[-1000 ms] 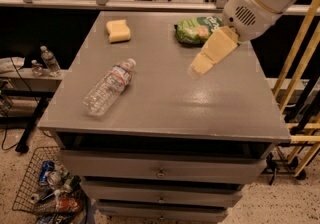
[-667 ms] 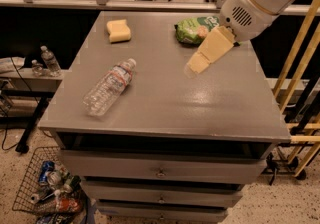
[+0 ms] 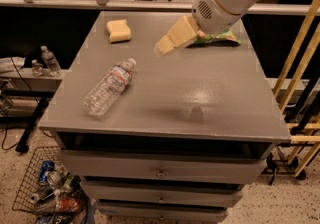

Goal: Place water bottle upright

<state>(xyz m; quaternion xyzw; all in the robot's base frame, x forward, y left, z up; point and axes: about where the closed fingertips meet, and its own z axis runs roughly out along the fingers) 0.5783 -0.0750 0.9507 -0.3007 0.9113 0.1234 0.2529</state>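
Note:
The water bottle (image 3: 110, 86) is clear ribbed plastic with a white cap and a white-and-red label band. It lies on its side on the left part of the grey table (image 3: 210, 103), cap pointing to the back right. My gripper (image 3: 166, 45) hangs above the table's back middle, to the right of and above the bottle's cap and apart from it. Its tan fingers point down and to the left. It holds nothing that I can see.
A yellow sponge (image 3: 119, 30) lies at the back left of the table. A green bag (image 3: 217, 39) lies at the back right, partly hidden by my arm. Two small clear bottles (image 3: 45, 61) stand on a low shelf at the left. A wire basket (image 3: 47, 190) with cans sits on the floor.
My gripper has moved to the left across the table toward the bottle's side. The bottle and sponge have not moved.

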